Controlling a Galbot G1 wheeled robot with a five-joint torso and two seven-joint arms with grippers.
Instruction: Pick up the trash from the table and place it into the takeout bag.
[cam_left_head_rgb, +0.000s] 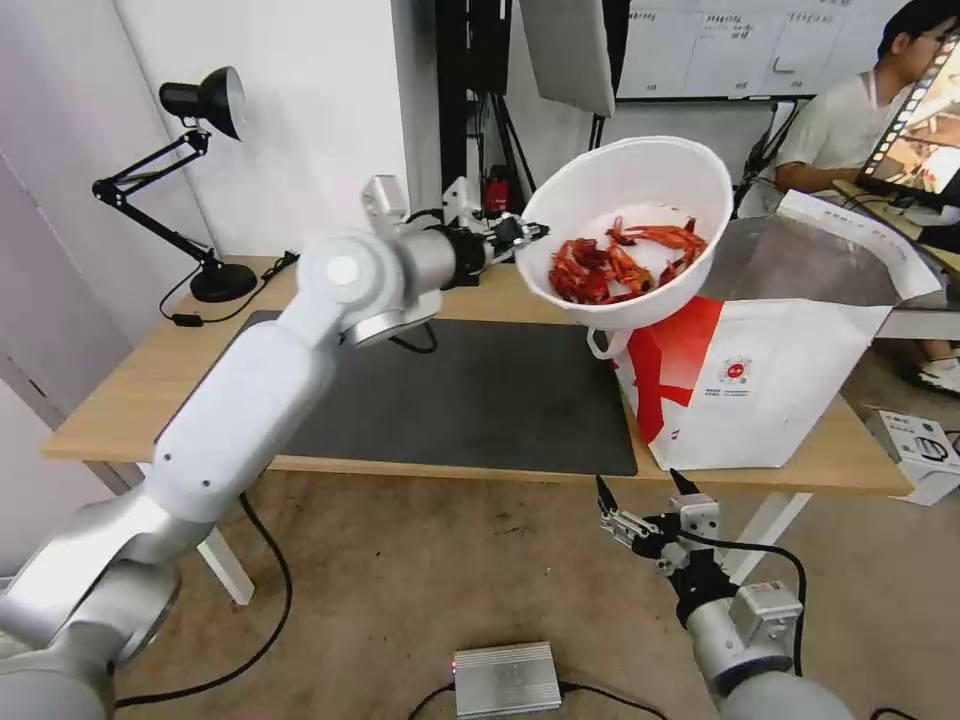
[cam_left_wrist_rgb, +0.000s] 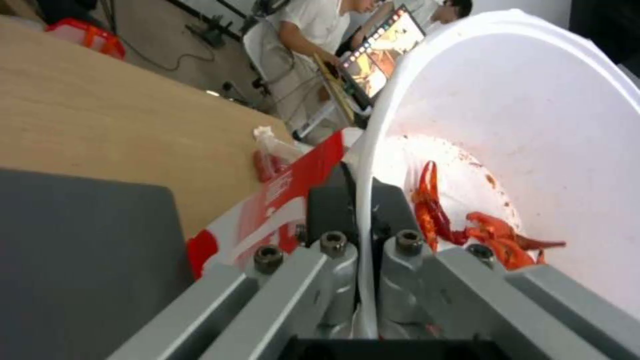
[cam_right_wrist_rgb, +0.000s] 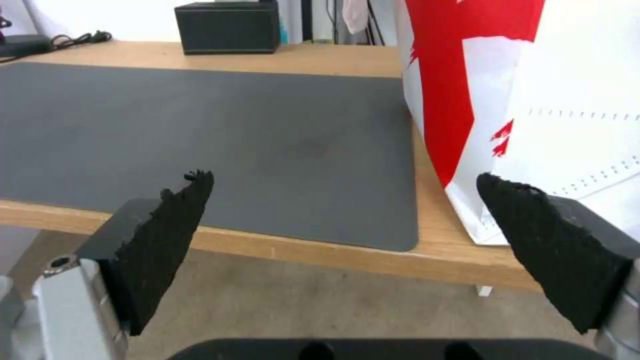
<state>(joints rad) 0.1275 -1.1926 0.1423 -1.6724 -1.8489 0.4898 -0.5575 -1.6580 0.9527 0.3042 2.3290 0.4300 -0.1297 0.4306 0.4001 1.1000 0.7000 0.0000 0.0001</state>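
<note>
left gripper (cam_left_head_rgb: 527, 232) clenched on bowl (cam_left_head_rgb: 640, 180) rim | feels light, thin, slippery, scraps (cam_left_head_rgb: 620, 262) shifting | right gripper (cam_left_head_rgb: 640, 490) released, idle

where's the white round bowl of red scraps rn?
Head view: the white round bowl of red scraps is held tilted in the air by the left gripper, clamped on its rim, above the white-and-red takeout bag at the table's right end.

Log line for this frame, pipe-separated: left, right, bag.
left gripper: shut on white bowl rim, bowl tilted, held above takeout bag | right gripper: open, idle just off table edge | bag: upright on table
</note>
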